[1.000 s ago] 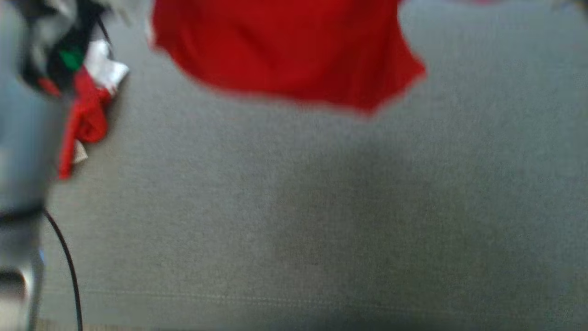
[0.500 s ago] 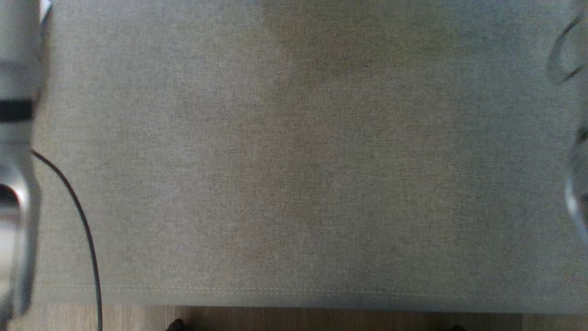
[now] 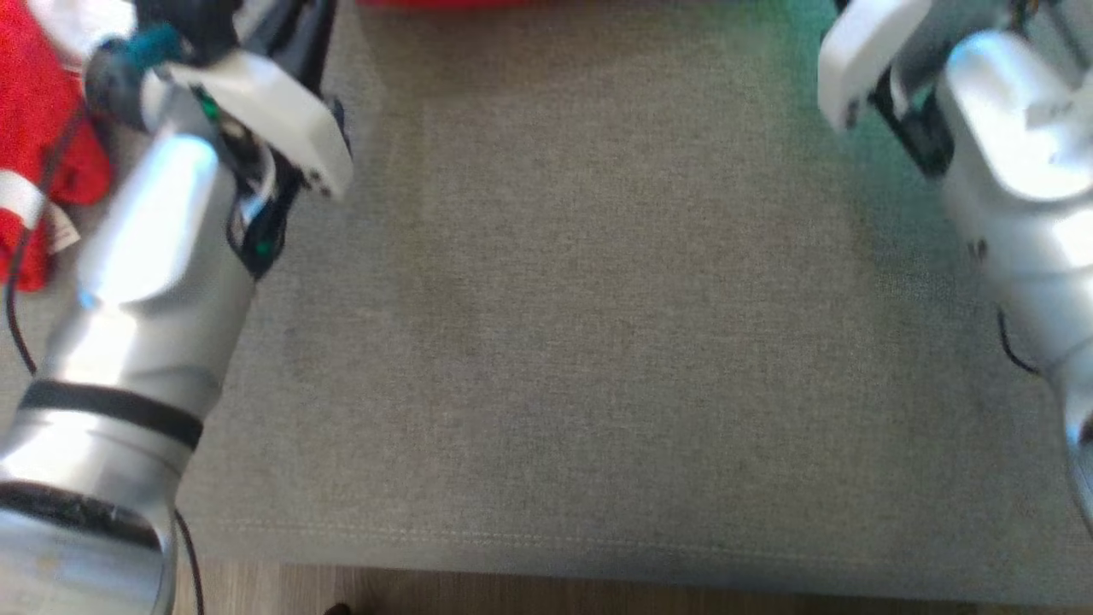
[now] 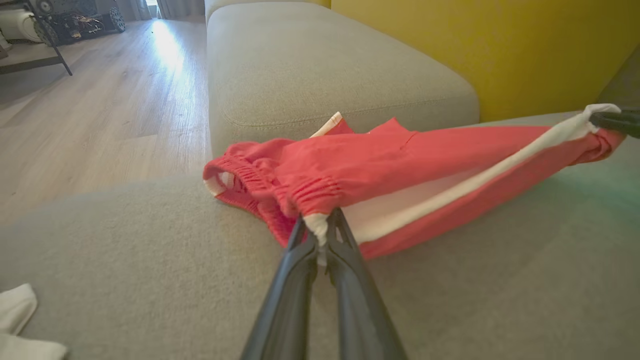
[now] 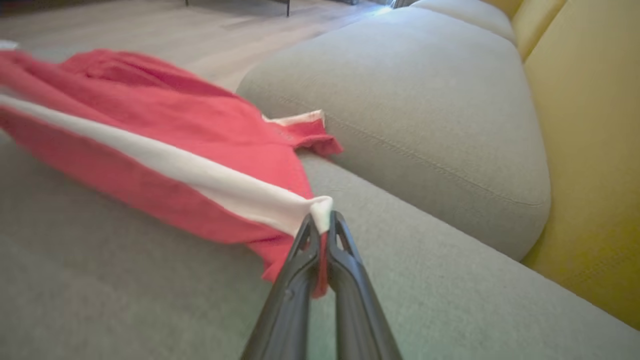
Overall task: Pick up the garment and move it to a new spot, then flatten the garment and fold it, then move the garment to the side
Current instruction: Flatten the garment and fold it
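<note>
Counting from where I stand: two claws, one pair of red shorts, two grey sofa cushions and one second garment in red and white.

The left claw [image 4: 320, 225] is pinched tight on a white-edged corner by the elastic waistband of the red shorts [image 4: 400, 160]. The right claw [image 5: 322, 220] is clamped on the opposite end, right where the white side stripe [image 5: 175, 167] runs out. The shorts are pulled long between the two claws, and their lower edge seems to rest on the grey sofa seat [image 3: 598, 342]. The gathered waistband lies bunched on the seat beside the left claw. One red flap with a white hem reaches the seam of the second cushion [image 4: 325, 65], which butts against the seat. A yellow backrest [image 4: 500, 45] stands behind both cushions, and a wood floor [image 4: 100, 110] runs alongside them.

From above, the left forearm [image 3: 145, 282] rises from 7 o'clock toward 11, and the right forearm [image 3: 1025, 171] sits at 2 o'clock. A bunch of red-and-white fabric [image 3: 34, 128] lies at 10 o'clock; it is the second garment. Its white part [image 4: 15, 320] lies on the seat at 8 o'clock of the left claw, well apart from the shorts.
</note>
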{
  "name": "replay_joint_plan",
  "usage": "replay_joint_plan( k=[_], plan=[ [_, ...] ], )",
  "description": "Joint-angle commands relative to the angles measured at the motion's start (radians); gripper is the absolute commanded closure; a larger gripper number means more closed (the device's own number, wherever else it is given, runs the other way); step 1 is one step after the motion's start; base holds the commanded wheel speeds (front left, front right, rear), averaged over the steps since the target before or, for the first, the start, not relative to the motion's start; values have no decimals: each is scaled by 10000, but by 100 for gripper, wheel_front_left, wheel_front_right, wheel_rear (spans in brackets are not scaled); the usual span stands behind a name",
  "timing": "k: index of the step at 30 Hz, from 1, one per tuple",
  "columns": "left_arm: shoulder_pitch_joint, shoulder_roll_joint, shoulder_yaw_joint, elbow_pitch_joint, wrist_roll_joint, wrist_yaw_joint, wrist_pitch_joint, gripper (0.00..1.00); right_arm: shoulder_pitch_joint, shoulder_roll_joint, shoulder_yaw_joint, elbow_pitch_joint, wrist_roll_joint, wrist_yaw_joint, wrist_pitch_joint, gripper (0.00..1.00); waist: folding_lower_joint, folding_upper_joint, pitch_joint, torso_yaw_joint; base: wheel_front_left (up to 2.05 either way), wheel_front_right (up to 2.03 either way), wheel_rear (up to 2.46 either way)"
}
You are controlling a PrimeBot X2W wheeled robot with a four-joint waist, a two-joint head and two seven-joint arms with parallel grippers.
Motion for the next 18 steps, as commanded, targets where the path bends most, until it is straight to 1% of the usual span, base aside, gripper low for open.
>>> replay_joint_plan(
  k=[1, 3, 5, 10, 11, 15, 18],
  plan=[
    [46, 566, -5, -320, 70, 18, -120, 100, 364, -337, 529, -313, 151, -7, 21, 100, 0, 0, -340, 163, 0, 0, 0],
    [432, 641, -509, -377, 80, 17, -121, 100, 439, -889, 1298, -356, 62, -7, -59, 100, 0, 0, -592, 246, 0, 0, 0],
    [776, 672, -1079, -384, 38, 16, -122, 100, 624, -1290, 2103, -362, -32, -7, -127, 100, 0, 0, -858, 342, 0, 0, 0],
    [1307, 738, -2141, -298, -88, 15, -122, 100, 1064, -1999, 3578, -597, 645, -7, -87, 100, 0, 0, -1373, 516, 0, 0, 0],
    [1307, 738, -2141, -298, -88, 15, -122, 100, 1064, -1999, 3578, -597, 645, -7, -87, 100, 0, 0, -1373, 516, 0, 0, 0],
    [1686, 799, -2735, -331, -263, 15, -123, 100, 1344, -2492, 4602, -1087, 1629, -7, 407, 100, 0, 0, -1755, 563, 0, 0, 0],
    [2079, 801, -3177, -415, -601, 15, -123, 100, 1663, -2995, 5102, -1692, 2302, -7, 1201, 100, 0, 0, -2130, 622, 0, 0, 0]
  ],
)
